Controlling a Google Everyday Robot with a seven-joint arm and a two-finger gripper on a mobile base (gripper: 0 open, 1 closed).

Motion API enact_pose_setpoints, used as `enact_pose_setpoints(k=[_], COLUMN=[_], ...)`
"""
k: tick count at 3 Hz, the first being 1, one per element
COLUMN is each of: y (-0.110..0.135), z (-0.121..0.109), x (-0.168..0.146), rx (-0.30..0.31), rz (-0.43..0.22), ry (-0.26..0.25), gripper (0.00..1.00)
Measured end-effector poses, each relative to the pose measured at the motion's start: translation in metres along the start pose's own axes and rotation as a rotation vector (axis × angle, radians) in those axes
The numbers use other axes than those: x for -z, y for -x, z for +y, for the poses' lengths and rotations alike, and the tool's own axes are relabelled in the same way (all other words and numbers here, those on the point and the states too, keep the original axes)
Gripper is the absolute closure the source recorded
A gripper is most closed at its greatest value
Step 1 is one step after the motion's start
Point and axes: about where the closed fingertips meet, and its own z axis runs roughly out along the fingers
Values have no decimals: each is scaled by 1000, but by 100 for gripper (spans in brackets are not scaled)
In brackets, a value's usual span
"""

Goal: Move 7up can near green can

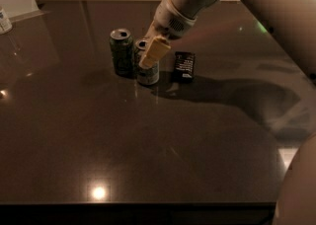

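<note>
The 7up can (147,73), pale with green markings, stands upright on the dark table (148,145) at its far middle. The green can (121,51), darker with a silver top, stands upright just to its left, nearly touching it. My gripper (150,57) reaches down from the upper right and sits at the 7up can's top, its yellow tip covering the can's upper part. The rest of the gripper is hidden behind the can and the wrist.
A black rectangular packet (184,66) lies flat just right of the 7up can. My arm crosses the upper right and casts a shadow on the table to the right. A pale bottle (4,20) stands at the far left edge.
</note>
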Motion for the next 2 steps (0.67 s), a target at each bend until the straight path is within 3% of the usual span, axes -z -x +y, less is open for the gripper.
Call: enact_pose_setpoints(k=[2], y=[0], z=[0], x=[-1], rx=[1], rz=[0], ry=[2], gripper=[0])
